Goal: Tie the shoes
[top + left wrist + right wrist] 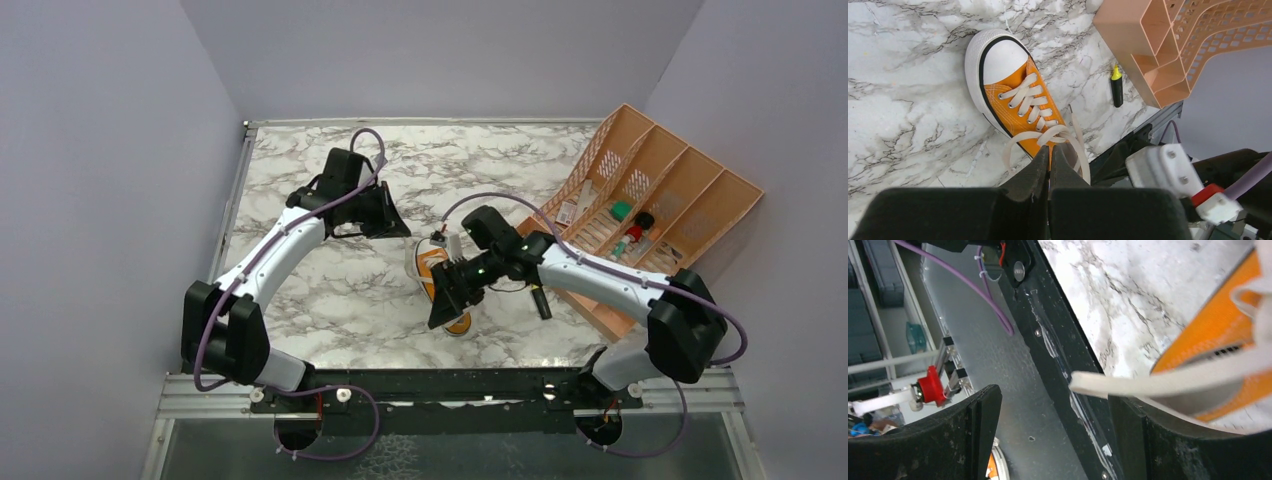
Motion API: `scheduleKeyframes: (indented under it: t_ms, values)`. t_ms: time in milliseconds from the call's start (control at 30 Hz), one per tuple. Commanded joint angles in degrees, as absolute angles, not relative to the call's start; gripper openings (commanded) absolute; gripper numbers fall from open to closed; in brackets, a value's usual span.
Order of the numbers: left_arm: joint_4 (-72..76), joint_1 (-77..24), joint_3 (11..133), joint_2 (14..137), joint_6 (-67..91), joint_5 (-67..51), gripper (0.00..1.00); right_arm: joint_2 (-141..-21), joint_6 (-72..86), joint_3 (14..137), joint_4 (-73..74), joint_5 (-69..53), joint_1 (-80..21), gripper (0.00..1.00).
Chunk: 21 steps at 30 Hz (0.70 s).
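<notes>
The orange sneaker [1020, 100] is laid mid-table [908, 100], laces loose. The right gripper [1055, 397] is spread around a lace end [1158, 380] (not yet pinched). The left gripper [1049, 152] is pressed together, a lace held. If closed off-centre, the lace could be missed or the shoe dragged.

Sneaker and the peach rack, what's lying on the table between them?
A yellow-tipped black highlighter lies between sneaker and rack, seen in the left wrist view.
</notes>
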<state>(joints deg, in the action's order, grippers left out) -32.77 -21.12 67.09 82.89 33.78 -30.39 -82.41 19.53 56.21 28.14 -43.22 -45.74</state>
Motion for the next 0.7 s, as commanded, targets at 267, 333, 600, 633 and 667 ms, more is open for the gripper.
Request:
scheduleKeyframes:
  t_ms: [267, 333, 600, 633, 667]
  values:
    - [-33.0, -21.4, 66.3, 76.7, 35.7, -28.8, 0.00, -85.7, 25.7, 63.0, 11.8, -30.5, -56.1, 0.26]
    - [-33.0, -21.4, 66.2, 76.8, 35.2, -28.7, 0.00, -88.0, 27.2, 69.6, 15.9, -34.0, -56.0, 0.13]
    - [-32.8, -21.4, 69.3, 80.1, 32.7, -30.9, 0.00, -92.5, 30.6, 72.6, 12.6, -41.1, -56.1, 0.35]
    - [-32.7, -21.4, 69.9, 80.6, 32.5, -31.4, 0.00, -93.1, 30.5, 72.7, 12.4, -41.9, -56.1, 0.44]
    - [-32.5, -21.4, 70.3, 81.1, 32.4, -32.1, 0.00, -93.6, 30.4, 72.7, 12.6, -42.2, -56.1, 0.51]
